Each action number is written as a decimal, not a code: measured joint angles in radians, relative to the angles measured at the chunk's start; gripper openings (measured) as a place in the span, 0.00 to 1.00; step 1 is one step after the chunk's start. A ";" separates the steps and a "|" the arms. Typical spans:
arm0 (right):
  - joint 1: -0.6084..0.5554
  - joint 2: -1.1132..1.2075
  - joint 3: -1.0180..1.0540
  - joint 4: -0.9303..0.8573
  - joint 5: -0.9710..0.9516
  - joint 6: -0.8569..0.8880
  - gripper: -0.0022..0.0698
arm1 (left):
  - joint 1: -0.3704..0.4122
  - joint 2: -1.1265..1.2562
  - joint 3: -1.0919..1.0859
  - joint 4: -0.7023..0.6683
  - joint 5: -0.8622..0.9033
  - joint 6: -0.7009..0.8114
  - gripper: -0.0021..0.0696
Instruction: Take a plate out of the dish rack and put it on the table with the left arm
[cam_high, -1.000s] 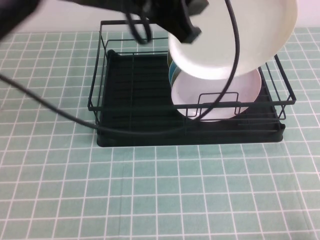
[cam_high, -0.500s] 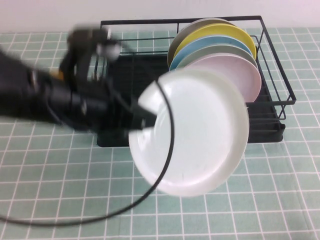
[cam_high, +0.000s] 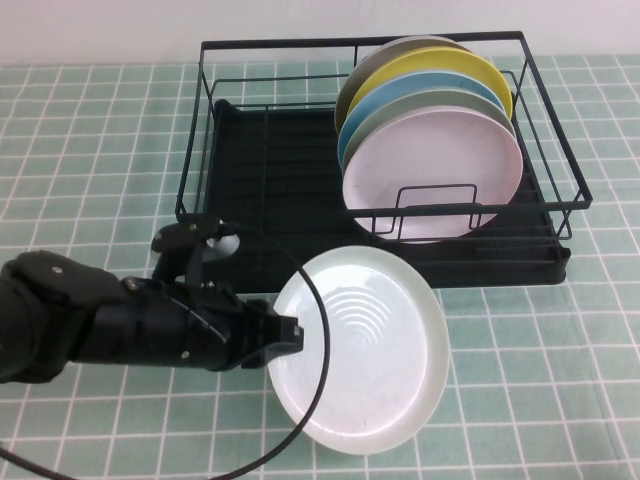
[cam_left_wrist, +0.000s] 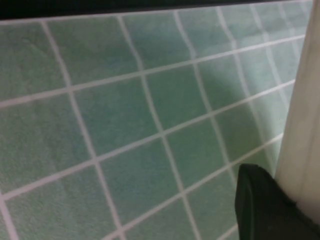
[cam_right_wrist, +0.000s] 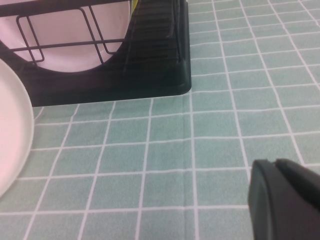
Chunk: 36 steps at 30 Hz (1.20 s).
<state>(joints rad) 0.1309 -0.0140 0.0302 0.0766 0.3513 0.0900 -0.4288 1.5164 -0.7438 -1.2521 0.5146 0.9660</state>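
The white plate (cam_high: 370, 350) is held at a tilt, low over the teal tiled table (cam_high: 520, 400), just in front of the black dish rack (cam_high: 250, 160). I cannot tell whether it touches the tiles. My left gripper (cam_high: 287, 335) is shut on the plate's left rim, with the arm stretched low from the left. In the left wrist view one black finger (cam_left_wrist: 260, 210) presses against the plate's edge (cam_left_wrist: 300, 125). My right gripper (cam_right_wrist: 285, 200) is shut and empty, low over the table to the right of the rack, out of the high view. The plate's rim also shows in the right wrist view (cam_right_wrist: 12, 145).
Several plates stand on edge in the rack's right half, a pale pink plate (cam_high: 430, 170) in front, then grey-green, blue and yellow ones. The rack's left half (cam_high: 265, 190) holds nothing. The left arm's black cable (cam_high: 315, 400) loops over the plate's left side.
The left arm has swung the plate from above the rack down and forward. The plate is still tilted, now close to the table in front of the rack.
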 joint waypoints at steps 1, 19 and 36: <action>0.000 0.000 0.000 0.000 0.000 0.000 0.00 | 0.000 0.017 0.000 -0.010 -0.004 0.024 0.12; 0.000 0.000 0.000 0.000 0.000 0.000 0.00 | 0.000 0.013 0.000 0.233 -0.161 -0.058 0.66; 0.000 0.000 0.000 0.000 0.000 0.000 0.00 | 0.000 -0.697 0.146 0.960 -0.143 -0.570 0.03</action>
<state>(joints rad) 0.1309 -0.0140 0.0302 0.0766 0.3513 0.0900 -0.4288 0.8190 -0.5977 -0.2917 0.3712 0.3961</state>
